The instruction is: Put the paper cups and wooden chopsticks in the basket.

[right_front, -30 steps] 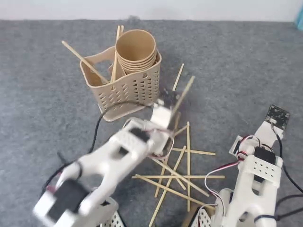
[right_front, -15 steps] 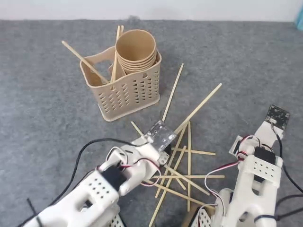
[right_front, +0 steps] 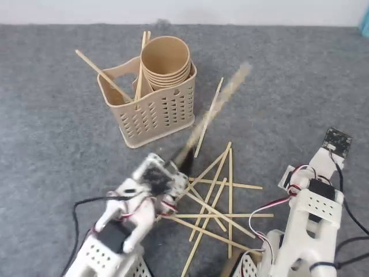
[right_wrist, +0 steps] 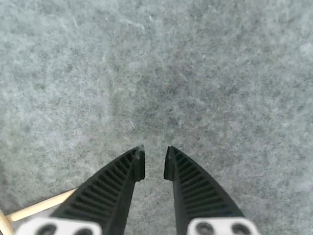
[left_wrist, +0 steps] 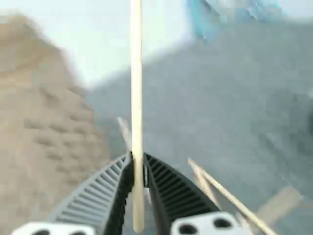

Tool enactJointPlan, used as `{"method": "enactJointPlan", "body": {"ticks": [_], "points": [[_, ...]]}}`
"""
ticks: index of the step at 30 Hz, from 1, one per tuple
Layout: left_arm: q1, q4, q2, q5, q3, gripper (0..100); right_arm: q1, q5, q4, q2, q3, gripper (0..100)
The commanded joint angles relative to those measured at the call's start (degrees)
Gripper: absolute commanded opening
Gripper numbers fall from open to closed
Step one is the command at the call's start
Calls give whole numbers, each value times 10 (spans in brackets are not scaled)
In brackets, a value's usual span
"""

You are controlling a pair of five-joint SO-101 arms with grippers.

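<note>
One wooden chopstick (left_wrist: 136, 73) is clamped between the jaws of my left gripper (left_wrist: 138, 164), its free end raised beyond the tips past the right side of the basket (right_front: 155, 112) just ahead. Done: a stack of paper cups (right_front: 165, 57) and several chopsticks (right_front: 138, 75) stand in the basket. Left: a crossed heap of loose chopsticks (right_front: 229, 190) lies on the desk (right_front: 300, 75) just beside that gripper, between it and my right gripper (right_wrist: 154, 161), which is empty, jaws narrowly apart. No writing is legible.

One basket (right_front: 155, 112); inside it, one stack of roughly five paper cups (right_front: 165, 55) and three chopsticks (right_front: 102, 74); beside it, about nine loose chopsticks (right_front: 229, 196) and one raised chopstick (right_front: 219, 104).
</note>
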Motion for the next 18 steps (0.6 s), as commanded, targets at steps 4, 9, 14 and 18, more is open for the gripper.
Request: {"method": "enactJointPlan", "body": {"ticks": [4, 9, 14, 18], "points": [[-119, -84, -47, 8, -39, 13, -5, -3, -35, -4, 4, 76], [-197, -203, -62, 8, -50, 13, -5, -4, -51, -4, 11, 76], [-269, -405, -60, 8, -51, 13, -5, -4, -53, -4, 11, 76], [-279, -459, -59, 8, -52, 13, -5, -4, -53, -4, 11, 76]]}}
